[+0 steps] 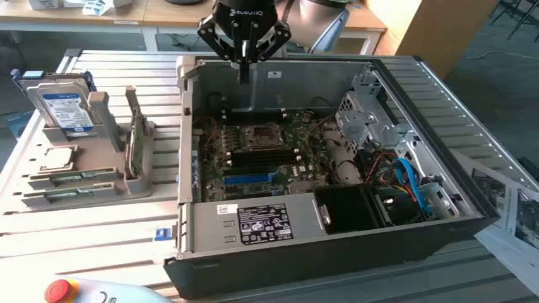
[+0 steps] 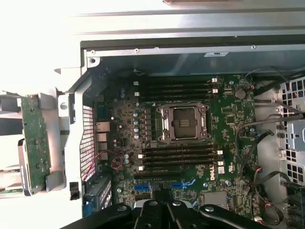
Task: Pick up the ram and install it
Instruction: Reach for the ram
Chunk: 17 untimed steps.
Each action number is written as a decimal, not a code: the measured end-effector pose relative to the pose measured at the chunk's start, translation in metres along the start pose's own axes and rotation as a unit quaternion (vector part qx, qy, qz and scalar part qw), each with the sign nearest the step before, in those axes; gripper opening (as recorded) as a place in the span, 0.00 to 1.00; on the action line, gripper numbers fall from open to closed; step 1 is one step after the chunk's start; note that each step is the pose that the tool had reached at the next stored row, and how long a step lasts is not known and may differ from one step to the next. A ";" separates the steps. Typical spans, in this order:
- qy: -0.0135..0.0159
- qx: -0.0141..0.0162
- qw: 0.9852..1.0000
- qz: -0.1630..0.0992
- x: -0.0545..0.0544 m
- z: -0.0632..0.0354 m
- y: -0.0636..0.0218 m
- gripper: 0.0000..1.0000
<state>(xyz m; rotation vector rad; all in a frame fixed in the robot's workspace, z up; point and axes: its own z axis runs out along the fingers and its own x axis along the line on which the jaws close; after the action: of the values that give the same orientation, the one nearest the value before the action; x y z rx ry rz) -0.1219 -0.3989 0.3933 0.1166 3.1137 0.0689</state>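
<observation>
Two ram sticks (image 1: 82, 177) lie flat, one beside the other, in shallow grooves at the near end of a grey moulded holder (image 1: 141, 184). Each is long, thin and green, with small dark chips along its face. They rest well apart from the gripper (image 1: 244, 79) and nothing touches them. On the same holder a taller green card (image 1: 133, 148) stands on edge, a square processor chip (image 1: 57, 158) lies flat, and a hard drive (image 1: 63, 107) with a blue and white label stands upright at the far end. To the exterior view's right of the holder sits an open black computer case (image 1: 337, 249). Inside it are a green motherboard (image 1: 291, 142), a metal processor socket (image 1: 261, 134), rows of black memory slots (image 2: 178, 155), a blue slot strip (image 1: 252, 178), a labelled power supply (image 1: 261, 224) and a blue cable (image 1: 408, 173). The gripper hangs over the inside of the case, its black fingers (image 1: 244, 66) pressed together and pointing down, grasping nothing. Holder and case rest on a pale slatted surface (image 1: 101, 233). A red stop button (image 1: 57, 290) sits at its near edge and printed sheets (image 1: 514, 221) lie on the exterior view's right. Wooden desks (image 1: 168, 9) stand behind, on a grey-blue floor (image 1: 497, 44).
</observation>
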 end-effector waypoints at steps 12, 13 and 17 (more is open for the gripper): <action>0.000 0.000 1.000 0.000 0.001 0.0000 0.0000 0.10; 0.000 0.000 1.000 0.000 0.002 0.0000 0.0000 0.10; 0.000 0.000 1.000 0.000 0.006 0.0002 -0.0002 0.10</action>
<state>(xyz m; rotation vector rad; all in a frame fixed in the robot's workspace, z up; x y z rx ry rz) -0.1275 -0.3986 0.3930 0.1166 3.1137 0.0689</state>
